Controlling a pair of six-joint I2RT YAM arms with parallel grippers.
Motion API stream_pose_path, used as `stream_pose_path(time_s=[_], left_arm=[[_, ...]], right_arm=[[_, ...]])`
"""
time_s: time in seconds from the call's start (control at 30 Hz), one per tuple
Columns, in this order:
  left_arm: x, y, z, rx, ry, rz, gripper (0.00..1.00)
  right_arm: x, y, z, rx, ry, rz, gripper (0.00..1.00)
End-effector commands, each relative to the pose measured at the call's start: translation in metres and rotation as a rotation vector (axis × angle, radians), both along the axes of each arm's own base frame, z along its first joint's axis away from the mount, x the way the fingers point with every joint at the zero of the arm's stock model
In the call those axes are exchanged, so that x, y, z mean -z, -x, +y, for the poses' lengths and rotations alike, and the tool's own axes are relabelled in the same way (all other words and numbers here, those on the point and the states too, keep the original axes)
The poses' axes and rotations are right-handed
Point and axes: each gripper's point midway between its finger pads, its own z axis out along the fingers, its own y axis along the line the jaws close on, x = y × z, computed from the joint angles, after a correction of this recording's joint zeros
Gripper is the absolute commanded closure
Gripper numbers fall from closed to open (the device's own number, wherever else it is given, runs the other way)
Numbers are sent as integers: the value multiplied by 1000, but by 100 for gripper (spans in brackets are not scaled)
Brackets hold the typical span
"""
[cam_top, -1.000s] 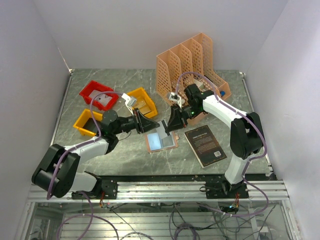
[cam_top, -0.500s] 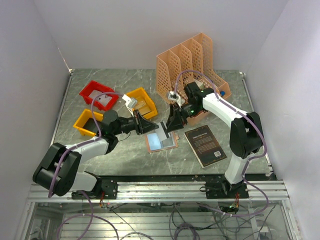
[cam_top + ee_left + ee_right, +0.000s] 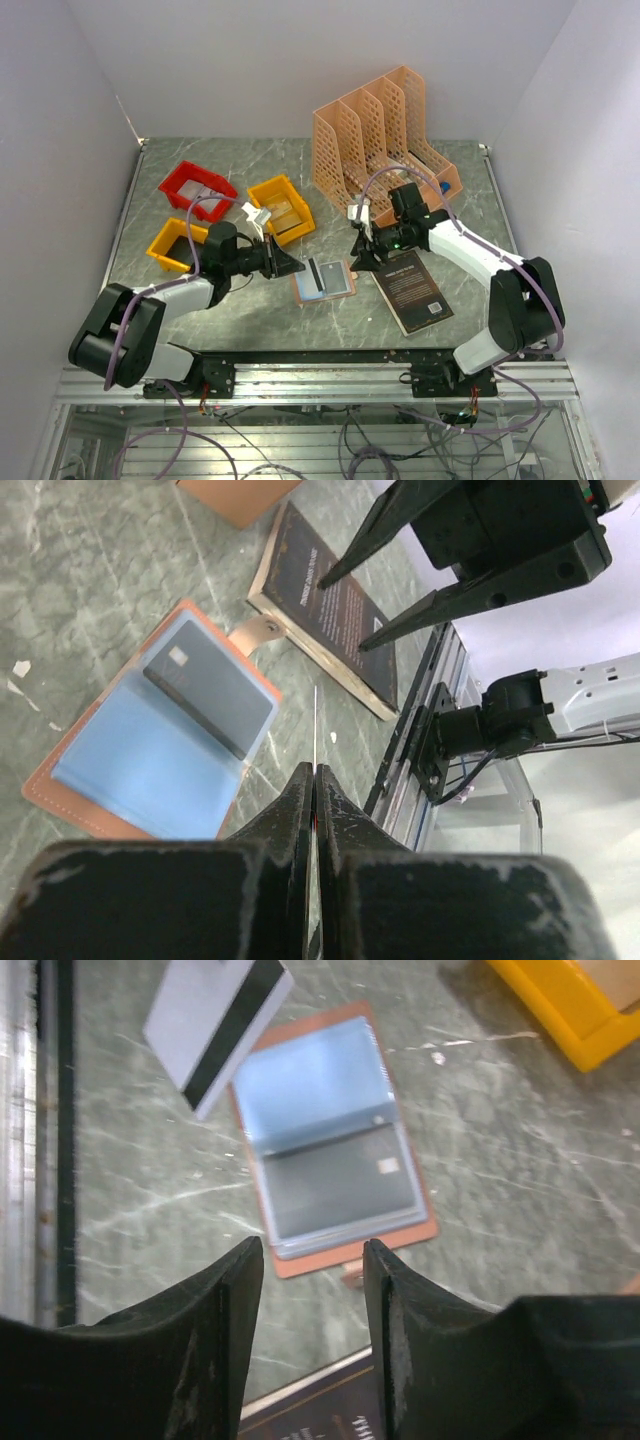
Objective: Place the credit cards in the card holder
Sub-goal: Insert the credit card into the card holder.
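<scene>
The card holder (image 3: 335, 283) lies open on the table, salmon outside and pale blue inside (image 3: 150, 760) (image 3: 310, 1080). A dark grey credit card (image 3: 210, 685) (image 3: 340, 1192) sits in one of its pockets. My left gripper (image 3: 296, 268) (image 3: 316, 770) is shut on another credit card (image 3: 315, 274), pale grey with a black stripe (image 3: 215, 1025), held on edge just left of and above the holder. In the left wrist view that card shows only as a thin line (image 3: 316, 725). My right gripper (image 3: 358, 258) (image 3: 313, 1260) stands open and empty to the right of the holder.
A black book (image 3: 412, 290) (image 3: 330, 610) (image 3: 310, 1410) lies right of the holder, under my right gripper. The peach lattice file organizer (image 3: 380, 130) stands at the back. A red bin (image 3: 197, 188) and two yellow bins (image 3: 282, 205) (image 3: 175, 245) sit at the left.
My right gripper opened, let go of the striped card and drew back to the right over the book. My left gripper shut on that card and lowered it towards the holder.
</scene>
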Motion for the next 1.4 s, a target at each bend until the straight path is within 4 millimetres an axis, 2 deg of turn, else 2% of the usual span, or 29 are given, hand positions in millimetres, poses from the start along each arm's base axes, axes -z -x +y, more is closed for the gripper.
stream_pose_path(time_s=[0.0,0.2,0.43,0.6,0.83,1.1,1.3,1.37], left_arm=[[8,-9,1,-6,-48,14,93],[21,-10,6,-33,-97,47,93],[33,-10,4,-41,-80,89,93],[34,-15,1,-38,-66,91,93],[41,-18,-2,-39,-50,113,93],[52,-22,-4,-68,-16,153,93],[58,-22,-3,-85,-3,175,93],[61,-23,-1,-93,-10,183,93]], right_arm=[[9,-37,0,0,58,-253,53],[47,-27,-10,-107,189,-341,45],[65,-16,-18,-232,248,-344,45],[78,-16,-23,-251,283,-320,48],[86,-22,-22,-217,298,-301,52],[99,-25,-24,-201,331,-260,64],[106,-20,-19,-215,331,-238,69],[101,-25,-13,-220,322,-247,72]])
